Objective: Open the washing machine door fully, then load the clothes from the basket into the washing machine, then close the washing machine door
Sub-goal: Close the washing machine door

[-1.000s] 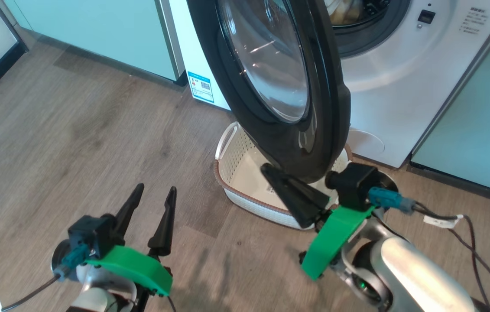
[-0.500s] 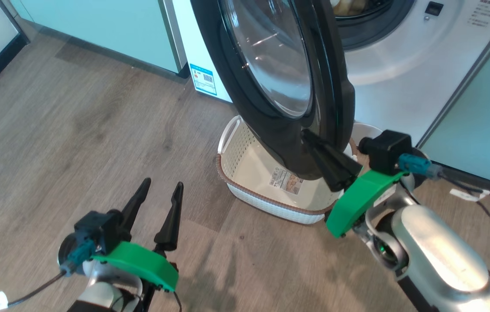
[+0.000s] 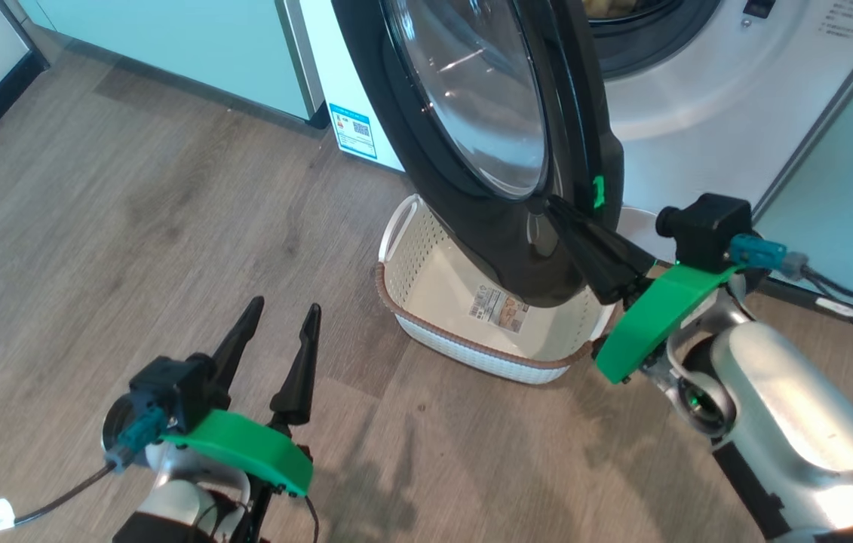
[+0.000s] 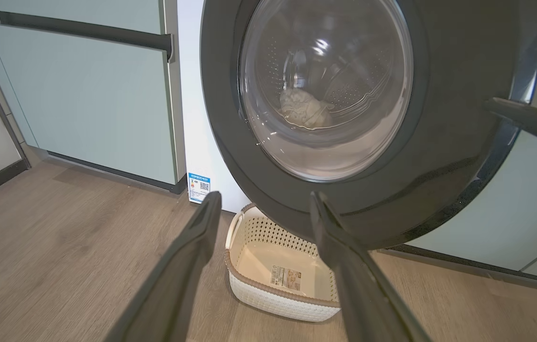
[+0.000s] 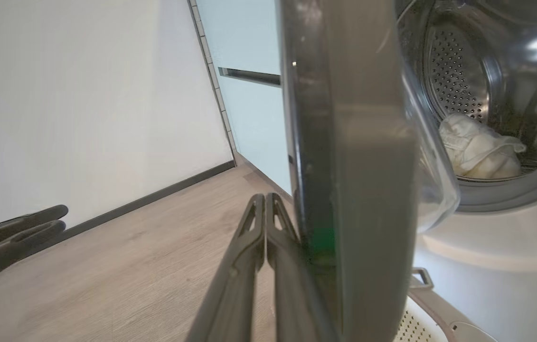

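Hovering nearest, well to the left of the washing machine door (image 3: pixel 505 256), the left hand (image 3: pixel 284 305) has its fingers spread and holds nothing. The right hand (image 3: pixel 553 202), fingers pinched together on nothing, lies against the door's outer rim. Under the door sits the empty basket (image 3: pixel 464 353), partly overhung by it. The door stands upright and half open, with its glass facing the left hand. Behind it, the clothes (image 5: pixel 477 152) lie inside the washing machine (image 3: pixel 698 151).

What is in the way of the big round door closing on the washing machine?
Nothing visible. The clothes lie inside the drum. The basket sits on the floor below the washing machine door, and the right gripper is on the door's outer side.
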Motion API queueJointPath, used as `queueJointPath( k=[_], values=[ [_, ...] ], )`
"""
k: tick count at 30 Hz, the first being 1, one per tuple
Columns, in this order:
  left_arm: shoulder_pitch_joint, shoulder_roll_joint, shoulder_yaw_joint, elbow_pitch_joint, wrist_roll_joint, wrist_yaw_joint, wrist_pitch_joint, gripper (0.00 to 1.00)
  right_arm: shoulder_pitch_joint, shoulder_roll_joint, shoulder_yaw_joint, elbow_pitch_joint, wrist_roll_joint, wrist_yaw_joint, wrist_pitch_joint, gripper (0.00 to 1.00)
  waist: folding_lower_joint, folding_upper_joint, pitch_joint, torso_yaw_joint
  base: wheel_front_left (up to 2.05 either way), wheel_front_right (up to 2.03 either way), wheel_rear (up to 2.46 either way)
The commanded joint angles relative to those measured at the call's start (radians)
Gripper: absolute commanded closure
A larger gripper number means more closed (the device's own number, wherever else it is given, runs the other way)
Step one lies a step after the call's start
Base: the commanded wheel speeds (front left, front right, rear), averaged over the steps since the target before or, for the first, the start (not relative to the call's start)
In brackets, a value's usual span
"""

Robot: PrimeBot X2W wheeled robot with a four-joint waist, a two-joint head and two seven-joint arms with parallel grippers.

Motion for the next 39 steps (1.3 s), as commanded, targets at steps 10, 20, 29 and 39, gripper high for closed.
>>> queueJointPath(
  k=[10, 20, 29, 39],
  values=[
    [-0.063, 0.019, 0.034, -0.036, 0.008, 0.008, -0.021, 0.00, -0.065, -0.007, -0.045, -0.018, 0.000, -0.003, -0.011, 1.00, 0.0000, 0.0000, 0.021, -0.004, 0.00, 0.00, 0.00],
    [-0.086, 0.014, 0.023, -0.038, 0.012, 0.006, -0.032, 0.00, -0.087, -0.031, -0.099, -0.012, -0.014, -0.003, -0.003, 1.00, 0.0000, 0.0000, 0.047, -0.007, 0.00, 0.00, 0.00],
    [-0.136, 0.000, 0.001, -0.030, 0.023, -0.009, -0.049, 0.00, -0.163, -0.074, -0.169, 0.025, -0.034, -0.003, 0.007, 1.00, 0.0000, 0.0000, 0.100, 0.008, 0.00, 0.00, 0.00],
    [-0.186, -0.026, -0.021, -0.006, 0.027, -0.029, -0.066, 0.00, -0.258, -0.124, -0.220, 0.093, -0.051, -0.003, 0.020, 1.00, 0.0000, 0.0000, 0.163, 0.040, 0.00, 0.00, 0.00]
  ],
)
